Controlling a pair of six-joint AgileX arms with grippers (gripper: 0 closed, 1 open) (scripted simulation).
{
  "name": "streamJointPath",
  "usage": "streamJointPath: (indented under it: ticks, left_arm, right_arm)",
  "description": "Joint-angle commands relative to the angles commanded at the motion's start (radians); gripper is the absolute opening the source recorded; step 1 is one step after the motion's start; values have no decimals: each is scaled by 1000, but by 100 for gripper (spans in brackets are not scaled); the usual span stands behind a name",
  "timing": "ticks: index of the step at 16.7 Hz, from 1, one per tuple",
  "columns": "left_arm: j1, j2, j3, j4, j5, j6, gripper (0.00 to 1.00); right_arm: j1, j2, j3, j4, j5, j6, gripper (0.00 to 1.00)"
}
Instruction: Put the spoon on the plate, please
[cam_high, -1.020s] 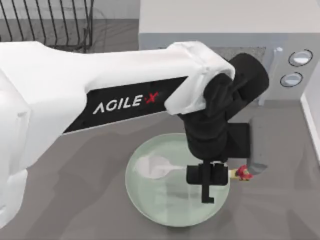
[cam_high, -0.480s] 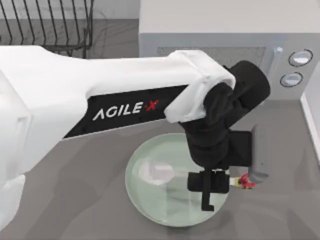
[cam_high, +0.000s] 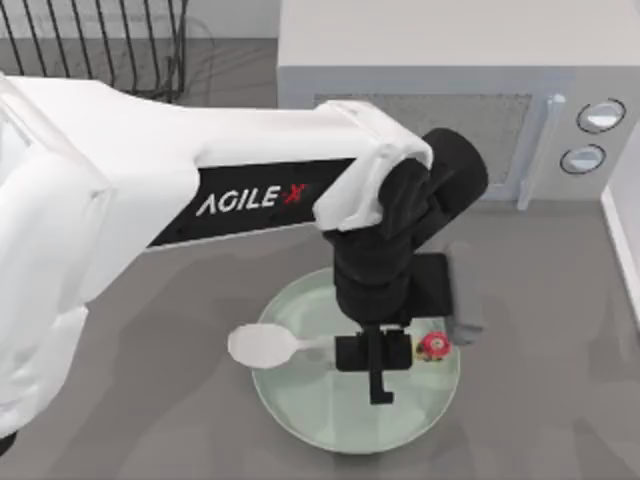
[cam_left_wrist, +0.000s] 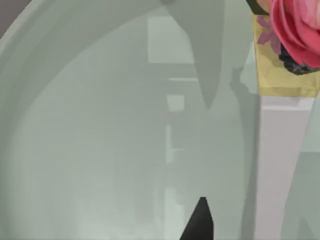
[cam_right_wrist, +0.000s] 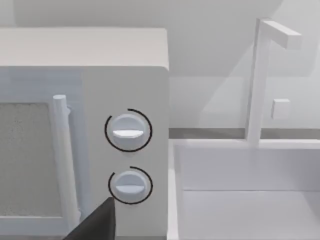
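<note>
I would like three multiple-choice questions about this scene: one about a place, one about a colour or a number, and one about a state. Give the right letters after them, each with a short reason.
1. Where is the bowl of the spoon?
A. over the left rim of the plate
B. beside the microwave
C. inside the wire rack

2. How many round dials does the microwave front show?
A. one
B. two
C. four

3. What is the left gripper doing?
A. parked away from the plate
B. over the plate, at the spoon's handle
C. gripping the plate's rim

Answers: 1 A, the white bowl overhangs the rim at the top view's left. 2 B, two dials stand one above the other. 3 B, it sits above the plate, the handle running under it and the red knob just beyond.
</note>
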Motion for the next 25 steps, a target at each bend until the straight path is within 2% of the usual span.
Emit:
streamJointPath:
  ticks: [6, 19, 25]
  left_arm:
    - [9, 10, -9, -1, -5, -10, 0]
    - [9, 10, -9, -1, -5, -10, 98]
    - [9, 10, -9, -1, -5, -10, 100]
  right_arm:
    - [0, 0, 0, 0, 0, 0, 100]
    - [0, 0, 0, 0, 0, 0, 100]
    - [0, 0, 0, 0, 0, 0, 100]
